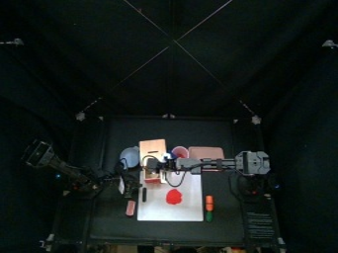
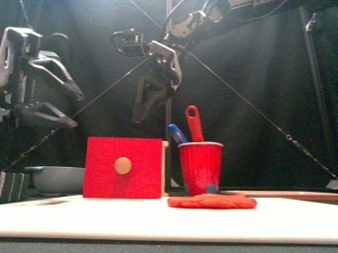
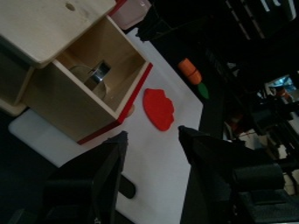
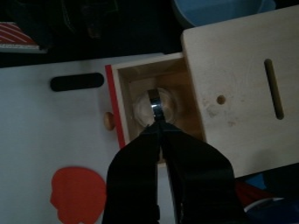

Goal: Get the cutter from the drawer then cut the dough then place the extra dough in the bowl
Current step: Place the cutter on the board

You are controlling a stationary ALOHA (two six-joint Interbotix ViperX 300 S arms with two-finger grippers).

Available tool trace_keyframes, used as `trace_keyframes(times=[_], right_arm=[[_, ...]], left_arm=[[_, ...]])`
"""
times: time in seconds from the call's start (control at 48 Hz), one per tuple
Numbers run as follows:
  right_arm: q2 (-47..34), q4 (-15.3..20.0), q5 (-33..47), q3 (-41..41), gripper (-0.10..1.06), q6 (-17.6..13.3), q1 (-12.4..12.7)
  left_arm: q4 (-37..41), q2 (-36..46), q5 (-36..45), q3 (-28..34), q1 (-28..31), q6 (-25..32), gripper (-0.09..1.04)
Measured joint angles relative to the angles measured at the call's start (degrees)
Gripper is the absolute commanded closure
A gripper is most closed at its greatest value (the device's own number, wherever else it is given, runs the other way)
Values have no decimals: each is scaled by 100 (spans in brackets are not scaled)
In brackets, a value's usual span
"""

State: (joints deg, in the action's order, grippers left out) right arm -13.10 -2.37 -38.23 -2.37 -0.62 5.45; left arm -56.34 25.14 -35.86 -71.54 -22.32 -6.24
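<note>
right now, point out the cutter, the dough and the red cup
cutter [image 4: 152, 105], right wrist view, middle of its round metal body
dough [image 2: 211, 202], front view, middle of its near edge
red cup [image 2: 201, 166], front view, front wall

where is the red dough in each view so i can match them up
Top view: red dough on the white board, in front of the wooden box.
Front view: low, right of centre, beside the box's red drawer front.
Left wrist view: mid-picture, just past the open drawer's front.
Right wrist view: at the picture's edge, beyond the drawer front.
Shared landmark: the wooden box.
</note>
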Motion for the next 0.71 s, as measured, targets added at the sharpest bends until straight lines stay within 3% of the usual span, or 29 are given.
trace_keyframes(times=[0.167,0.708], right_arm=[[-26,0,35,0,41,9,0],[-422,0,176,9,39,9,0]], left_arm=[[0,44,0,-70,35,-9,8],[9,53,0,-97,79,-9,8]])
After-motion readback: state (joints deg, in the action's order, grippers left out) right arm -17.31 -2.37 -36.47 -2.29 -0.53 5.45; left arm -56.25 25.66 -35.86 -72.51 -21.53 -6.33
